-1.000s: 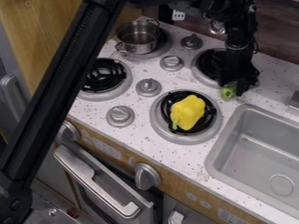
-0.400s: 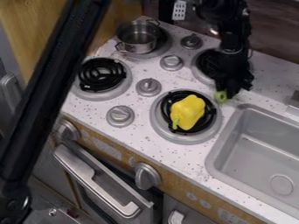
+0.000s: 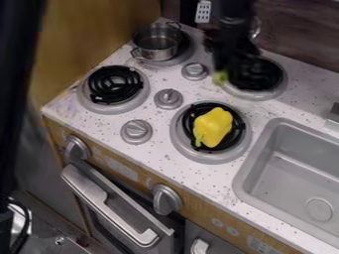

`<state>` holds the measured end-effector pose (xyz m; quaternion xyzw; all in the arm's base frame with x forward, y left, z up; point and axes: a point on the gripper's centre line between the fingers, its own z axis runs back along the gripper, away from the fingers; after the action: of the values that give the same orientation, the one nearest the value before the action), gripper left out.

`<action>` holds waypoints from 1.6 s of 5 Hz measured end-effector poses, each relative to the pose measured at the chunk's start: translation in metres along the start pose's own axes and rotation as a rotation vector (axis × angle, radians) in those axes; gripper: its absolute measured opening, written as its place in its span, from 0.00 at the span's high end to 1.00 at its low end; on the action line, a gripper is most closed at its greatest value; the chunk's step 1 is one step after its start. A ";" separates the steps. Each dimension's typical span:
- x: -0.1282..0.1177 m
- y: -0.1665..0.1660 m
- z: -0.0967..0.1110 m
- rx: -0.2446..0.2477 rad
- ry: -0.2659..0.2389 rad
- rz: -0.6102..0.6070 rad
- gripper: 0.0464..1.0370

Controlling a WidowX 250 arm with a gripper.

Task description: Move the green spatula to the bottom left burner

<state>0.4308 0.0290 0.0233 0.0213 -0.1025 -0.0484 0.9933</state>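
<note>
Camera view: your gripper (image 3: 228, 67), blurred, has its claw closed on the green spatula (image 3: 220, 77), a bit of which pokes out below, near the upper-right burner (image 3: 271, 93); you have a yellow pepper (image 3: 213, 127) on the lower-right burner (image 3: 205, 157).

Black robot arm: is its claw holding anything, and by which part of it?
The black claw apparently holds the bright green spatula; the gripped part cannot be told.
</note>
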 end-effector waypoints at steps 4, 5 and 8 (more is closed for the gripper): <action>-0.072 0.115 -0.010 0.097 0.084 0.267 0.74; -0.074 0.130 -0.017 0.111 0.085 0.281 0.74; -0.080 0.145 -0.040 0.082 0.104 0.271 0.68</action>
<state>0.3742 0.1824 -0.0244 0.0505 -0.0545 0.0917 0.9930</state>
